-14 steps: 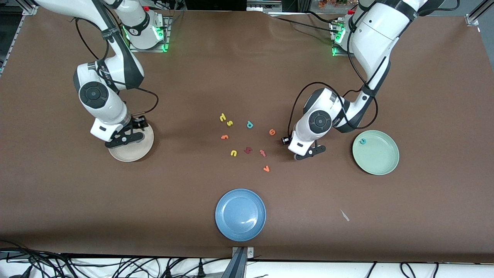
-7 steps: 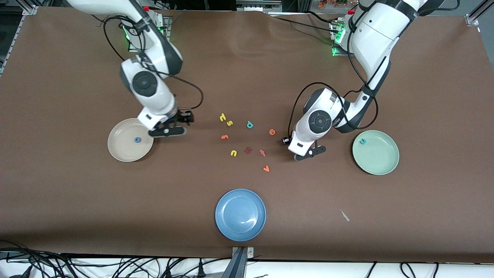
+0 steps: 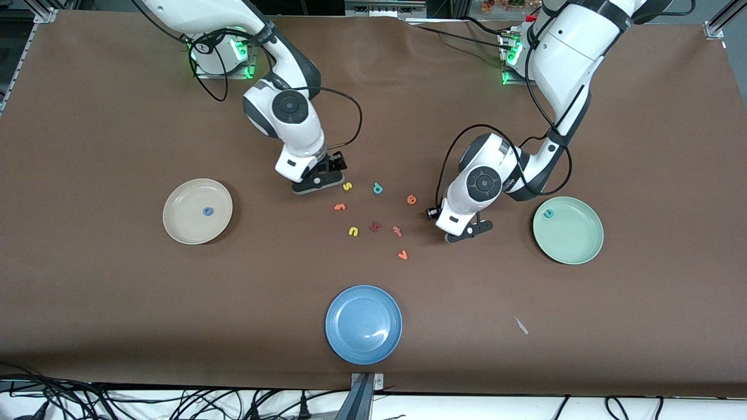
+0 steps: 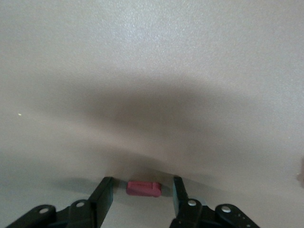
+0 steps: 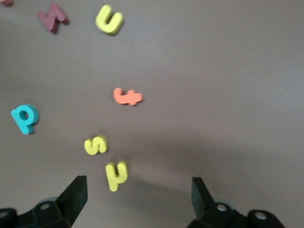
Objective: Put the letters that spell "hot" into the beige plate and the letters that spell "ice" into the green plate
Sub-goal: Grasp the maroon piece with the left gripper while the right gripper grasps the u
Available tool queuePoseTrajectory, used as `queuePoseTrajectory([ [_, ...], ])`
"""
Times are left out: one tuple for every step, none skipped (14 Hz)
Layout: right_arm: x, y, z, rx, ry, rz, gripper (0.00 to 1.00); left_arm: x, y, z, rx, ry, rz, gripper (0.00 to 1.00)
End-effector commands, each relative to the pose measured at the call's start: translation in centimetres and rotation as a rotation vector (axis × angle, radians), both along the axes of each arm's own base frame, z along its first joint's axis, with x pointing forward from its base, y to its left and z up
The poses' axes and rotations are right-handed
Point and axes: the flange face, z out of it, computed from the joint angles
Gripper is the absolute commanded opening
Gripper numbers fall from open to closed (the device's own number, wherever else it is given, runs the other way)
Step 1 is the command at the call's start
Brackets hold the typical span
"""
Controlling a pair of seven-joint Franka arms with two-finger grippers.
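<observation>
The blue o (image 3: pixel 207 211) lies in the beige plate (image 3: pixel 187 224), and the teal c (image 3: pixel 548 213) in the green plate (image 3: pixel 575 242). My right gripper (image 3: pixel 318 182) hangs open over the letter cluster's edge. In its wrist view the yellow h (image 5: pixel 116 175) lies on the table between its wide-open fingers (image 5: pixel 76 192). My left gripper (image 3: pixel 468 231) is down at the table between the cluster and the green plate. The dark red i (image 4: pixel 144 188) lies between its open fingers (image 4: pixel 103 190), with a gap on each side. The orange e (image 3: pixel 411 199) and orange t (image 3: pixel 397 231) lie loose.
Other loose letters sit in the cluster: yellow s (image 3: pixel 348 186), teal p (image 3: pixel 377 188), salmon f (image 3: pixel 339 206), yellow u (image 3: pixel 353 231), a larger dark red letter (image 3: pixel 375 227), an orange v (image 3: pixel 402 255). A blue plate (image 3: pixel 363 324) stands nearest the front camera.
My right arm left the beige plate, where the blue o now lies, and swung over to the yellow h with its jaws widening. The left gripper stayed in place.
</observation>
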Motion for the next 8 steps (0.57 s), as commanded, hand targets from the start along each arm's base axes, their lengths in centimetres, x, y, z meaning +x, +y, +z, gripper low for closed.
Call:
queuePoseTrajectory([
  [0.1, 1.4, -1.4, 0.007, -0.005, 0.029, 0.97, 0.4, 0.5, -1.2, 0.024, -0.013, -0.016, 0.53],
  [-0.5, 2.1, -2.2, 0.005, -0.01, 0.057, 0.97, 0.5, 0.6, -1.2, 0.033, -0.02, -0.028, 0.53],
  [-1.2, 2.7, -2.9, 0.007, -0.009, 0.079, 0.97, 0.6, 0.7, -1.2, 0.045, -0.03, -0.041, 0.53],
  [-1.6, 3.0, -3.6, 0.003, 0.0, 0.085, 0.97, 0.9, 0.7, -1.0, 0.043, -0.036, -0.039, 0.53],
  [-1.8, 3.1, -4.0, 0.004, -0.001, 0.092, 0.96, 0.8, 0.7, -1.2, 0.044, -0.031, -0.039, 0.53],
  [-2.0, 3.2, -4.4, -0.002, -0.009, 0.104, 0.96, 0.8, 0.7, -1.2, 0.044, -0.031, -0.039, 0.5],
  [-2.2, 2.9, -4.9, -0.017, -0.013, 0.12, 0.95, 0.8, 0.7, -1.2, 0.044, -0.031, -0.039, 0.47],
  [-2.4, 2.7, -5.4, -0.028, -0.013, 0.133, 0.94, 0.9, 0.7, -1.3, 0.043, -0.031, -0.039, 0.45],
])
